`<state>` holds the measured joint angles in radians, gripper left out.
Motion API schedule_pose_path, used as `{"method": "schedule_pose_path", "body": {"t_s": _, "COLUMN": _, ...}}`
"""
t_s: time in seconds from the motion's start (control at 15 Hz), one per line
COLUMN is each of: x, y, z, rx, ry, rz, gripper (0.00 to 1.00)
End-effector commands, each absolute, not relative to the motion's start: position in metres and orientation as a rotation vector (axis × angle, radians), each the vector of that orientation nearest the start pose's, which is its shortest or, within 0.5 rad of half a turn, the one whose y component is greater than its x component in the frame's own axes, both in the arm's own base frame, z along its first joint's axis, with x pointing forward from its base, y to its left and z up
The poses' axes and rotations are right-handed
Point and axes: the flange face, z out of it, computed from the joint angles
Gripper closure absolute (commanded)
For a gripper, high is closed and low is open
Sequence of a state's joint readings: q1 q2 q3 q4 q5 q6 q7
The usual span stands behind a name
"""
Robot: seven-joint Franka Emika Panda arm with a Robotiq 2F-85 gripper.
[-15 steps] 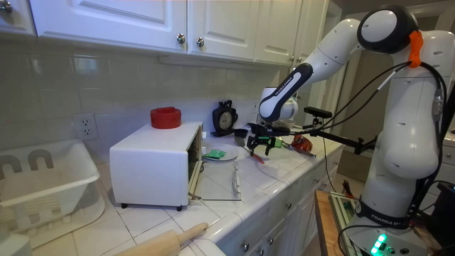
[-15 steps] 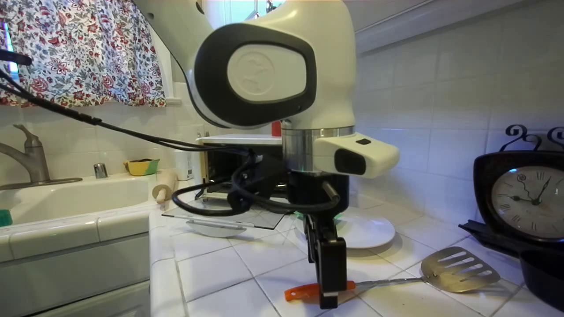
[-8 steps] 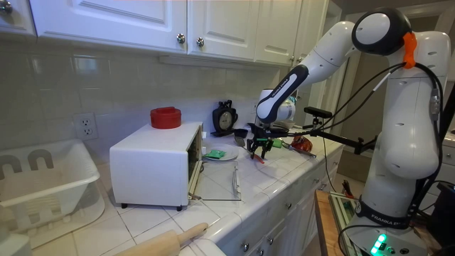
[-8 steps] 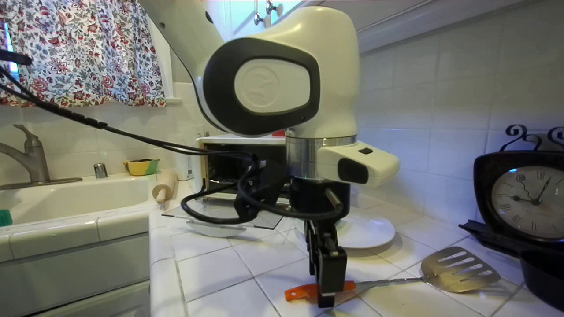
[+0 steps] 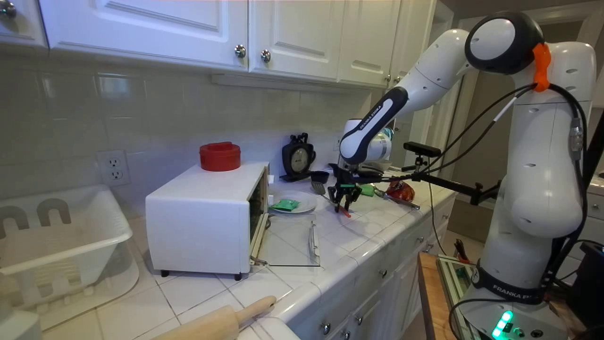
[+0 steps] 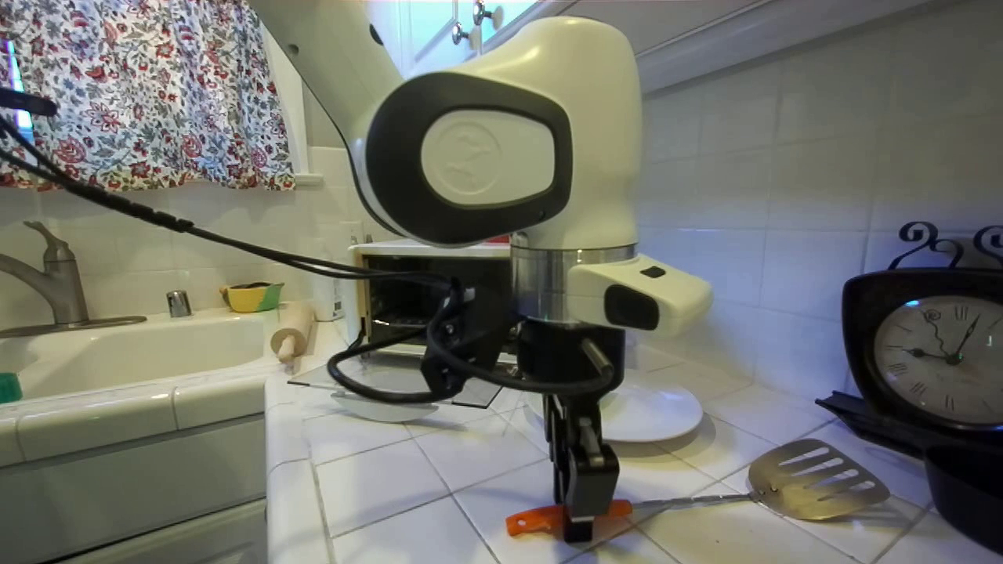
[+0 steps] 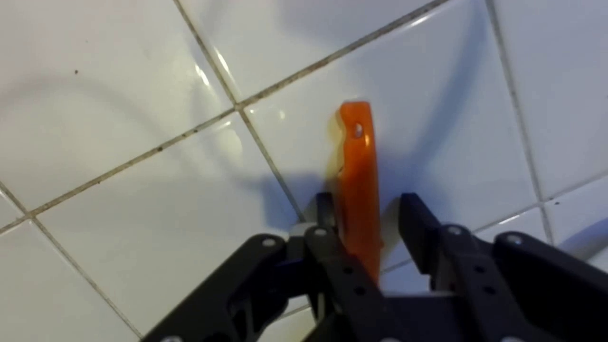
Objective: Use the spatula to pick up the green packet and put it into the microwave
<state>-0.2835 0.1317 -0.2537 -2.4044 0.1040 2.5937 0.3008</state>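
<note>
I have just narrowed my fingers [image 7: 420,232] around the spatula [image 7: 360,190], handle toward the front edge of the counter [image 5: 339,231]; with a gap on one side, the grasp seems nearly made. The green packet [image 5: 286,204] sits on the plate [image 5: 309,200], nearer the back edge.

1. Panelled white cupboards [image 5: 295,38] with round metal knobs [image 5: 265,56] hang along the wall [image 5: 184,118] in an exterior view.
2. Pale glossy tiles [image 5: 75,134] cover that wall, and a white socket [image 5: 113,167] is set into it.
3. The surface [image 6: 392,478] is laid with square white tiles; in the wrist view its joints [image 7: 236,107] look brownish and small glints of light [image 7: 201,74] lie on it.
4. Below its rounded edge stand white drawers [image 5: 373,279].
5. In an exterior view a flowered curtain [image 6: 157,94] hangs above a white sink [image 6: 157,352] and a metal tap [image 6: 59,282], with a bright strip of window [image 6: 17,82] at its edge.
6. A pale door frame [image 5: 455,127] borders a brownish wall [image 5: 481,160] farther back.
</note>
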Motion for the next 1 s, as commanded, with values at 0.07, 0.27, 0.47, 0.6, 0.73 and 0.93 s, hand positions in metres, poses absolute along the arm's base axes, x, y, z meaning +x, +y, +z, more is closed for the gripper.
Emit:
{"method": "schedule_pose_path", "body": {"t_s": 0.07, "x": 0.434, "y": -0.264, "z": 0.264, "rx": -2.797, "ry": 1.366, "rz": -0.113, "gripper": 0.97}}
{"method": "schedule_pose_path", "body": {"t_s": 0.27, "x": 0.433, "y": -0.263, "z": 0.265, "rx": -2.811, "ry": 1.345, "rz": -0.109, "gripper": 0.95}}
{"method": "schedule_pose_path", "body": {"t_s": 0.47, "x": 0.427, "y": -0.258, "z": 0.276, "rx": -2.903, "ry": 1.298, "rz": -0.112, "gripper": 0.95}}
{"method": "schedule_pose_path", "body": {"t_s": 0.6, "x": 0.425, "y": -0.252, "z": 0.284, "rx": -3.036, "ry": 1.232, "rz": -0.128, "gripper": 0.95}}
{"method": "schedule_pose_path", "body": {"t_s": 0.73, "x": 0.428, "y": -0.255, "z": 0.291, "rx": -3.171, "ry": 1.160, "rz": -0.132, "gripper": 0.95}}
{"method": "schedule_pose_path", "body": {"t_s": 0.93, "x": 0.431, "y": -0.251, "z": 0.299, "rx": -3.371, "ry": 1.029, "rz": -0.121, "gripper": 0.95}}
